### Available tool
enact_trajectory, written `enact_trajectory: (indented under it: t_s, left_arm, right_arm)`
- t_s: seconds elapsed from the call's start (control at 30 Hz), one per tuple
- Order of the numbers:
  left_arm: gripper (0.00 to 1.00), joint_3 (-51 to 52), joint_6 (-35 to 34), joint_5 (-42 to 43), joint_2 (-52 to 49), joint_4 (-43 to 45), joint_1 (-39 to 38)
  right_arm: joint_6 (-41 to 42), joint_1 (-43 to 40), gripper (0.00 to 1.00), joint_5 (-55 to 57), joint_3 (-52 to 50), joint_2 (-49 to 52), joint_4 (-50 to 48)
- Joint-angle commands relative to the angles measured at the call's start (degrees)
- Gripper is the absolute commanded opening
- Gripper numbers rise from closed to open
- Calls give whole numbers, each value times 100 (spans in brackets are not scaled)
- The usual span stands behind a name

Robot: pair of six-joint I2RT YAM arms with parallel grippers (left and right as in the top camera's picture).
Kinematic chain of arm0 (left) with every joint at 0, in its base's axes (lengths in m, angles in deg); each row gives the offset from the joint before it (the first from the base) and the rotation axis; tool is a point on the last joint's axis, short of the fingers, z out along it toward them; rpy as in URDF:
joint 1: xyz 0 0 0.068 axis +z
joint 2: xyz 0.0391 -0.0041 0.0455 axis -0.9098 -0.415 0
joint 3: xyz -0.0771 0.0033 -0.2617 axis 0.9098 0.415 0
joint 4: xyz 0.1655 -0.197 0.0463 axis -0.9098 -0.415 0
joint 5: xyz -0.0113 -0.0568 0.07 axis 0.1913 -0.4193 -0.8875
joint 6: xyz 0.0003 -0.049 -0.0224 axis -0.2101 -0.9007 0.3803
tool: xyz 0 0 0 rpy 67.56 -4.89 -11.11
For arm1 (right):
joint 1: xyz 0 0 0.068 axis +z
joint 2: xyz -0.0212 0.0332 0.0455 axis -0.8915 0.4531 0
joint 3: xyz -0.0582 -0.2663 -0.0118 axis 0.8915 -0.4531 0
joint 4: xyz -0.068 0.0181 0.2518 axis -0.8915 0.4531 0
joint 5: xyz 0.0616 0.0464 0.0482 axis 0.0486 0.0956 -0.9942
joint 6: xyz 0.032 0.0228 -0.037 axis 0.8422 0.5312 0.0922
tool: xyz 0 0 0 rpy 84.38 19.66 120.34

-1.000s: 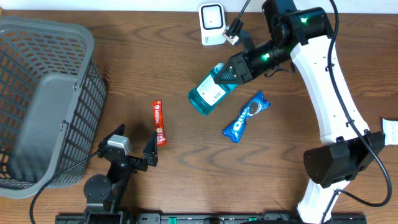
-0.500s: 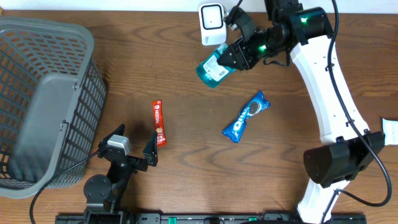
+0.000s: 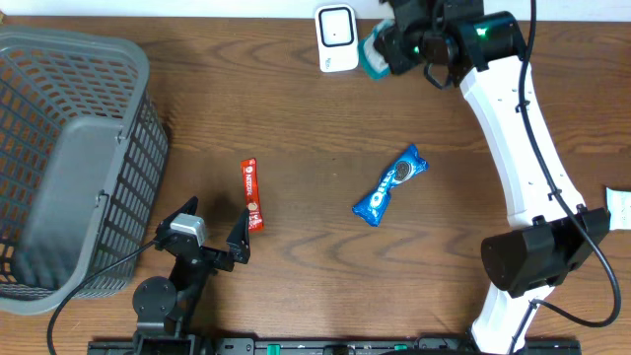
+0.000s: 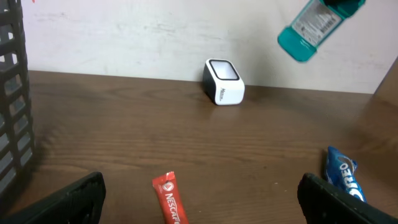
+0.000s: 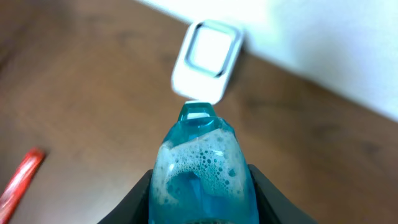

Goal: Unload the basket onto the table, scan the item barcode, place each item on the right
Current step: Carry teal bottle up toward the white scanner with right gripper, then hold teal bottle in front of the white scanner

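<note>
Gripping the teal bottle [image 5: 202,165] between the fingers of the right claw [image 5: 200,202], clear of the counter [image 3: 296,118]. Holding it tilted, free end pointing toward the white scanner [image 3: 336,37] at the far edge, just beside it. Showing a printed label on the bottle's side in the left wrist view. Resting the left claw [image 3: 215,219] wide open, gripping nothing, near the red Nescafe stick [image 3: 251,194]. Noting also a blue Oreo pack [image 3: 390,184] mid-counter and a grey basket [image 3: 74,44] at the left.
</note>
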Motion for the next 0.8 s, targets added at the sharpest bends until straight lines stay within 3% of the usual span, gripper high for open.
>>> enact_trajectory:
  t_s: [0.0, 0.3, 0.53, 0.77]
  left_arm:
    - [99, 101, -52, -13, 39, -195, -13]
    - [98, 101, -52, -15, 39, -195, -13]
    - [98, 101, -52, -15, 39, -195, -13]
    - [98, 101, -52, -15, 39, -195, -13]
  right_arm:
    - [264, -46, 20, 922, 160, 50, -455]
    - [208, -11, 18, 1414, 160, 723, -2249]
    - [-238, 221, 19, 1545, 160, 1115, -3233]
    - [-1110, 610, 21, 2498, 160, 1602, -3956]
